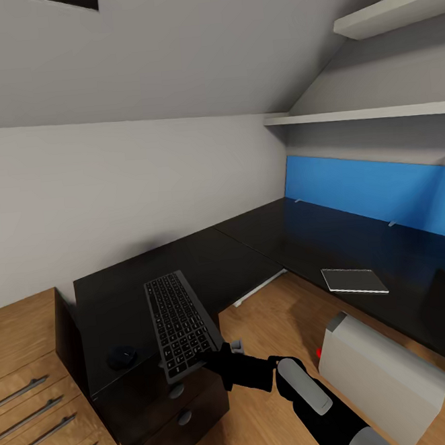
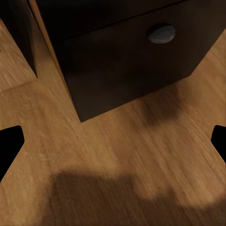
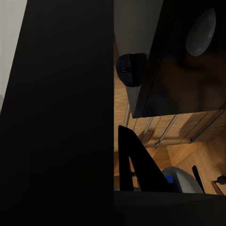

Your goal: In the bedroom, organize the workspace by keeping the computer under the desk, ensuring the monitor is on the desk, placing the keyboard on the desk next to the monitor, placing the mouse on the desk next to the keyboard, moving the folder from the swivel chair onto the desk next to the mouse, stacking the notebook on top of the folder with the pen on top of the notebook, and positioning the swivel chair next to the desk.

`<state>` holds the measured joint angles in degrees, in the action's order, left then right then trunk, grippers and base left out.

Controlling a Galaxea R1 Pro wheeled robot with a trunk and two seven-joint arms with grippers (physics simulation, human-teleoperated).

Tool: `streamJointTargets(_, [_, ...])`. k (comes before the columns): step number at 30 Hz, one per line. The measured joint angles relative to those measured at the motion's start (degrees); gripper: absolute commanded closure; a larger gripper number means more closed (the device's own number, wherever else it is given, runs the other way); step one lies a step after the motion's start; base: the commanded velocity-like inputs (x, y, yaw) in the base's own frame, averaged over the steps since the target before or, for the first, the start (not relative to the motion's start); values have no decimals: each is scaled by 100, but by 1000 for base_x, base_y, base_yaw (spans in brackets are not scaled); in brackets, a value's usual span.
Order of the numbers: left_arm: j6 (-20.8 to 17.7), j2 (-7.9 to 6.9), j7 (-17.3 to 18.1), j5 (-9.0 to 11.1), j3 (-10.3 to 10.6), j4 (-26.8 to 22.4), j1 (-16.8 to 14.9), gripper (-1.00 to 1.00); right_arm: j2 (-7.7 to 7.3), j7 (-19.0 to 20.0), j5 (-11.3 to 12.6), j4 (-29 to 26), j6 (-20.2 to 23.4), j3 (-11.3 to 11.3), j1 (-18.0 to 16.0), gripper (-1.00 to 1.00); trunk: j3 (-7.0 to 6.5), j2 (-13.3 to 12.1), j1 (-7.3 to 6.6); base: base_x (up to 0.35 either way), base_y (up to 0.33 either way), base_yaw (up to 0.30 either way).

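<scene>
Head view: your right gripper (image 1: 217,358) sits at the near short end of the slim black full-size keyboard (image 1: 179,323), which is held up above the black-topped L-shaped desk (image 1: 252,253) with its long axis running from the gripper away toward the wall, near end overhanging the desk edge above the black drawer unit with silver knobs (image 1: 177,415). The gripper looks clamped on that end, though the fingers are dark against dark, so treat that as a judgement. A small dark rounded mouse (image 1: 123,357) rests on the desk beside the keyboard, toward the light wooden shelf unit (image 1: 30,374). The thin dark grey notebook (image 1: 354,280) lies well apart on the other desk wing, under the blue back panel (image 1: 375,192). A pale grey-white boxy object (image 1: 384,370) stands on the wood floor (image 1: 277,312) near your arm. Left wrist view: the left gripper's finger tips (image 2: 10,143) are spread wide and hold nothing, over floor by a drawer front. Right wrist view: the keyboard's black slab sits right against the camera, mouse beyond. Right arm is clearly the nearer one.
</scene>
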<state>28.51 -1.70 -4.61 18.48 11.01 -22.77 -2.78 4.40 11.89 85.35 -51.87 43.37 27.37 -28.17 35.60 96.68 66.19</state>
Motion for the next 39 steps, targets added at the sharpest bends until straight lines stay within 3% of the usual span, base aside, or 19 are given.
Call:
streamJointTargets(5, [4, -6, -1, 0, -6, 0, 0, -100, -1, -8, 0, -4, 2, -4, 0, 100, 0, 0, 0, 0, 0, 0])
streamJointTargets(6, [4, -7, -1, 0, -6, 0, 0, -100, -1, -8, -3, -2, 4, -4, 2, -100, 0, 0, 0, 0, 0, 0])
streamJointTargets(39, [-4, -18, -31, 23, -24, 9, 0, -100, -3, 13, 2, -3, 2, -4, 0, -100, 0, 0, 0, -21, -42, 0])
